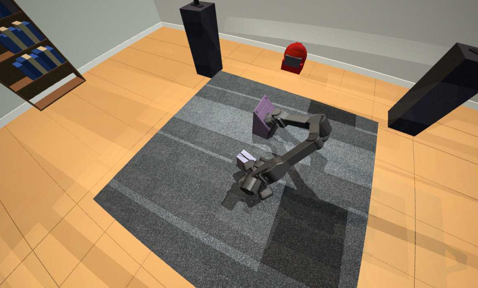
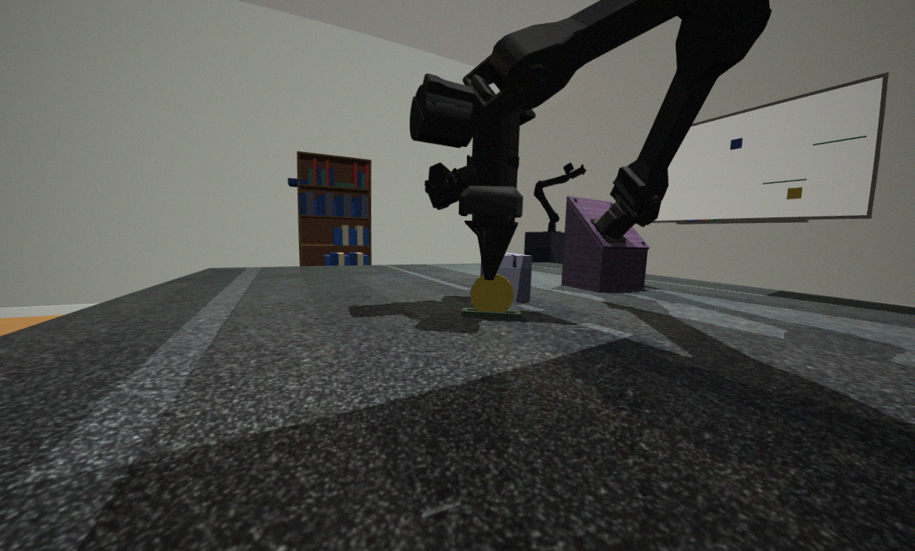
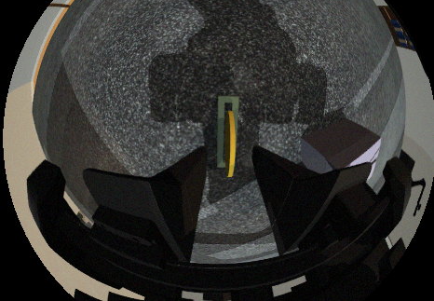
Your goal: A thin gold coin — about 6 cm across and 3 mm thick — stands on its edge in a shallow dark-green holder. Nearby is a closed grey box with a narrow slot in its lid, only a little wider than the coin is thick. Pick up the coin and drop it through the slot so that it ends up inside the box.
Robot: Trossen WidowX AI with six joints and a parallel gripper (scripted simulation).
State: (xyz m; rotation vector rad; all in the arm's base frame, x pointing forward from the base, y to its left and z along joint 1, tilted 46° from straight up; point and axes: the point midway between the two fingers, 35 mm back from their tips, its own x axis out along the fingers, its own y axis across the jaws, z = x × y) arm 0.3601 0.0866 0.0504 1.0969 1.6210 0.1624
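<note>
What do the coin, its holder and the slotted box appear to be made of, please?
Coin: likely metal, going by its flat gold colour, though it shows a matte face with no glint. Holder: dark green, dull, perhaps plastic; too small to tell. Box: pale grey with matte, plain faces, possibly plastic or painted; the look leaves it open.

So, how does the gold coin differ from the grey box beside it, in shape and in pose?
The gold coin is a thin round disc standing on its edge in a green holder; the grey box is a blocky cube resting flat on the mat. The coin is bright yellow, the box pale grey. The open gripper hangs right over the coin, not over the box. Both are untouched.
</note>
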